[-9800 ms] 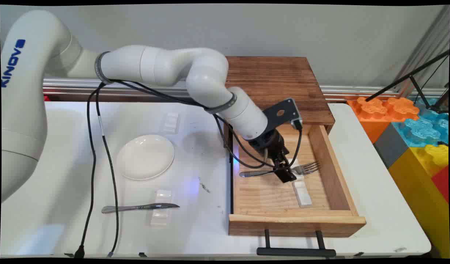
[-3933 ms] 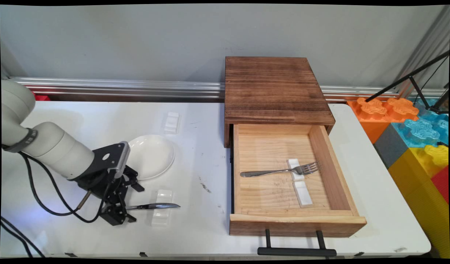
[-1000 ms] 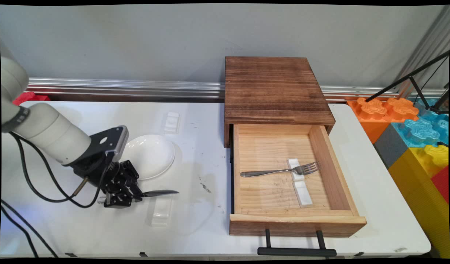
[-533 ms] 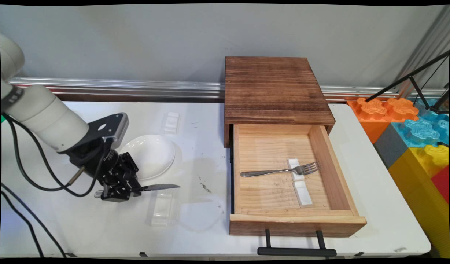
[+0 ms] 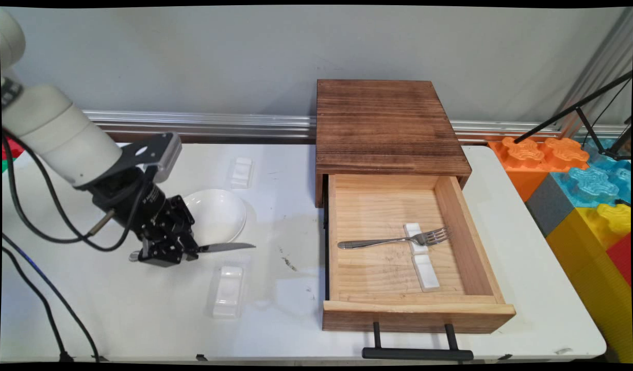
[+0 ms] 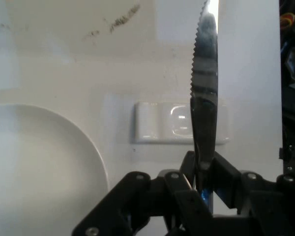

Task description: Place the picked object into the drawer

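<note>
The knife (image 5: 225, 248) (image 6: 205, 103) hangs clear above the surface (image 5: 141, 314), level, its blade pointing toward 3 o'clock in the main view, with the handle end clenched in the jaws of the gripper (image 5: 167, 252) (image 6: 202, 182). In the hand view the serrated edge faces left and the blade runs straight up from between the fingers (image 6: 226, 179). Just at 12 o'clock of the blade, in the main view, sits a white plate (image 5: 218, 214) (image 6: 34, 167), part of its left rim hidden by the gripper. At 6 o'clock of the knife a small white rest (image 5: 227, 290) (image 6: 160, 123) lies on the surface, apart from the blade; a second rest (image 5: 242, 172) lies beyond the plate at 12 o'clock. Well off at 3 o'clock stands a wooden box (image 5: 388, 126) with its drawer (image 5: 494, 309) pulled open toward the near edge. Inside, a fork (image 5: 394, 240) lies with its neck across a white rest (image 5: 420, 256), tines toward 3 o'clock. Coloured blocks (image 5: 584, 185) are stacked past the surface's right end.
</note>
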{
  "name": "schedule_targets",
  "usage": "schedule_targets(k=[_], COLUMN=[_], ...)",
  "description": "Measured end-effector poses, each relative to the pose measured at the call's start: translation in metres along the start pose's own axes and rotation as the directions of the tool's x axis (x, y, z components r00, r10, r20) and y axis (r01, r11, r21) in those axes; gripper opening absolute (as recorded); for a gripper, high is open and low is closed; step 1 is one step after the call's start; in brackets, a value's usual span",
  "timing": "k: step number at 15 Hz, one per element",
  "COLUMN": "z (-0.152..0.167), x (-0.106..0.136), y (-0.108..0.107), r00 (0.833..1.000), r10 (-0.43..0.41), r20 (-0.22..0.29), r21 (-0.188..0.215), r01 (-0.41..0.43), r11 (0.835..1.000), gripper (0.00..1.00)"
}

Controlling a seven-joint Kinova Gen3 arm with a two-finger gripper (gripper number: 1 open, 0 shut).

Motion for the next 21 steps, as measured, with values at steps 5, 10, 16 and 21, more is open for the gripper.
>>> schedule_targets(k=[5,10,16,21], z=[-0.017,-0.028,-0.027,-0.016], x=[0.024,0.058,0.111,0.152], y=[-0.007,-0.004,0.005,0.016], r00=[1.000,0.998,0.995,0.992], r10=[0.024,0.051,0.068,0.073], r20=[-0.019,-0.047,-0.079,-0.101], r21=[0.009,0.012,0.026,0.029], r01=[-0.024,-0.051,-0.066,-0.071], r11=[1.000,0.999,0.997,0.997], gripper=[0.00,0.00,0.00,0.00])
